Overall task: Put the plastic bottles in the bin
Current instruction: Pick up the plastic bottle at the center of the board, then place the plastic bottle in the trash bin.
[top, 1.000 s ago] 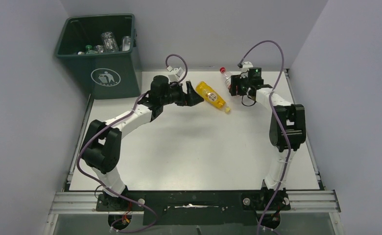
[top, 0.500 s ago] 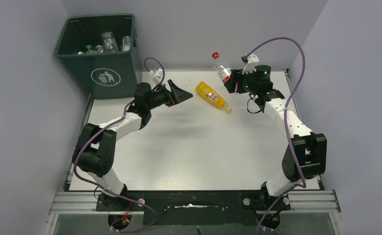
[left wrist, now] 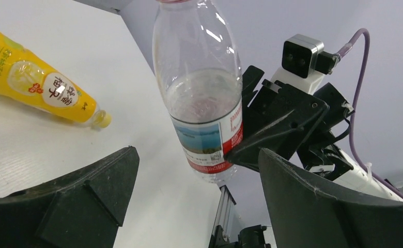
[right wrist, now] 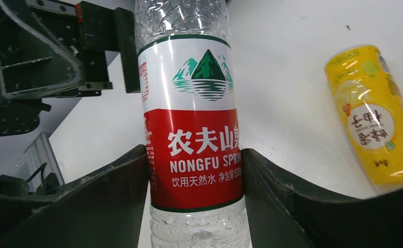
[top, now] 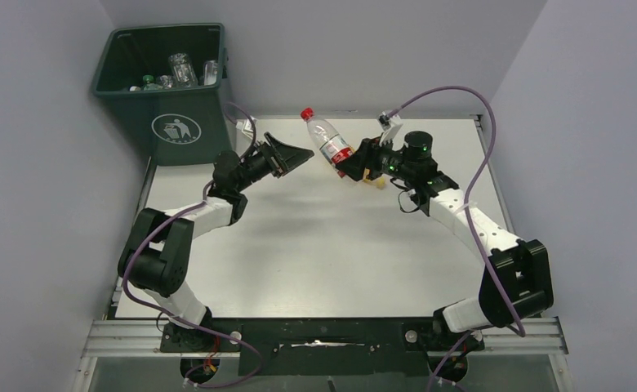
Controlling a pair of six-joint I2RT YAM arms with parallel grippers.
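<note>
**Clear bottle aloft in the right gripper**

Bin with white litter logo, far left. Left gripper gapes, empty, the bottle just beyond its fingers. Right jaws clamp the red "NONGFU SPRI…" label. Yellow bottle lies on the table nearby.

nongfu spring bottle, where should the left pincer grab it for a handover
Grip the Nongfu Spring bottle on its bare clear section above the label, below the shoulder. The right pincer is clamped on the red label band, so only that upper half is free. Come in from the bin side with the open left pincer, which faces it, straddling the round body.
</note>
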